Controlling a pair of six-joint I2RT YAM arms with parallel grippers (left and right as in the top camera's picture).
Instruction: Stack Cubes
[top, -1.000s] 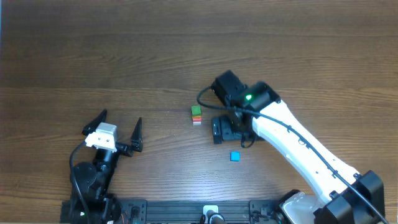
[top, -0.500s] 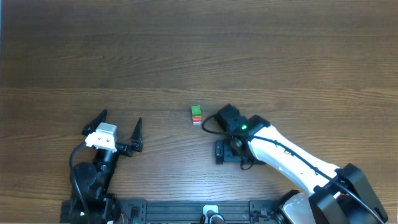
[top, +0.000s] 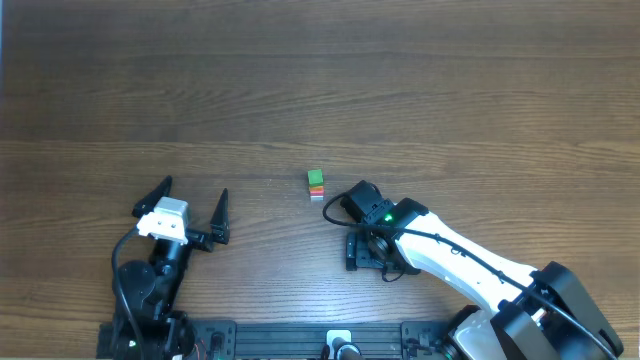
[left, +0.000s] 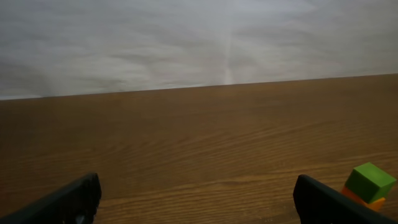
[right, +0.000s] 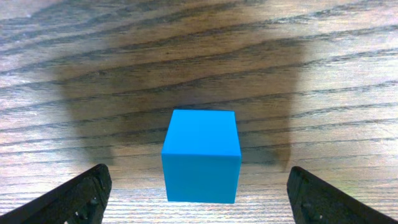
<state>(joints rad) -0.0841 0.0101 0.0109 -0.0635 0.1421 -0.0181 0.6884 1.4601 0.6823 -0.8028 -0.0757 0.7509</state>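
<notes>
The blue cube (right: 201, 155) sits flat on the bench (right: 323, 68), between the spread fingers of the open right tool (top: 368, 252). It looks light, rigid and smooth, so a square pinch on opposite side faces should hold it. The green-topped stack (top: 316, 184) stands near; the left tool (top: 190, 205) waits open, well apart.

Brown wood-grain table (top: 300, 80) meets a plain white wall (left: 186, 37)
</notes>
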